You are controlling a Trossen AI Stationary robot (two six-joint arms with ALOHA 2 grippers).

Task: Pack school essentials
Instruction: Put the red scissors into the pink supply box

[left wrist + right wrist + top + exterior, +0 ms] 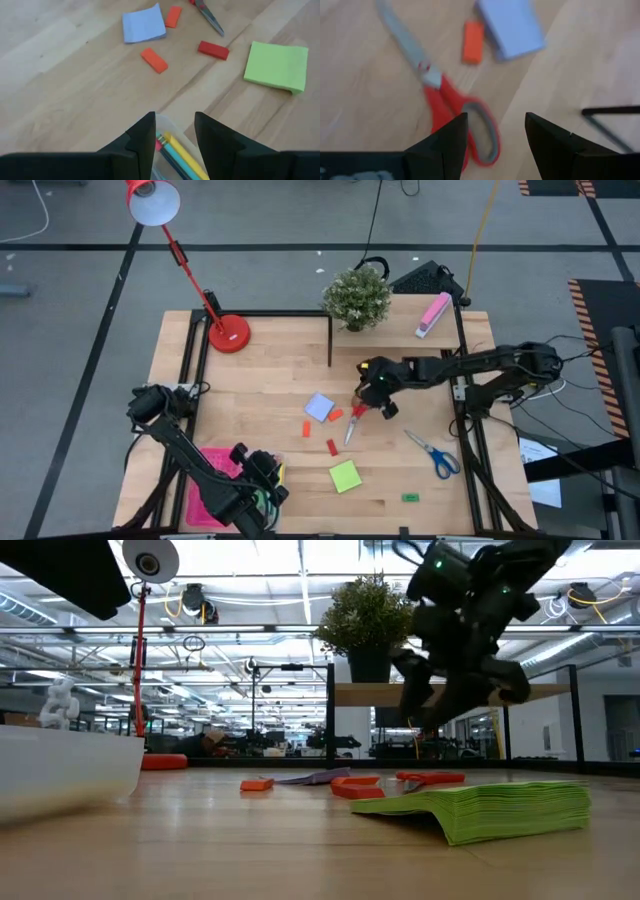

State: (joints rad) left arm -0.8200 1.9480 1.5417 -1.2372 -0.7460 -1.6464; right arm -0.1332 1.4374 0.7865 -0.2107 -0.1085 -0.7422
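Note:
Red-handled scissors lie flat on the table's middle. My right gripper hovers open just above their handles, clear of them in the low view. Around them lie a pale-blue note pad, a green note pad, orange blocks and a red block. Blue-handled scissors and a small green block lie toward the right front. My left gripper stands open at the front left over a container's edge, where yellow, teal and pink pens lie below its fingers.
A pink tray sits at the front left under the left arm. At the back stand a red desk lamp, a potted plant and a pink-and-white oblong block. A black frame post rises at centre back.

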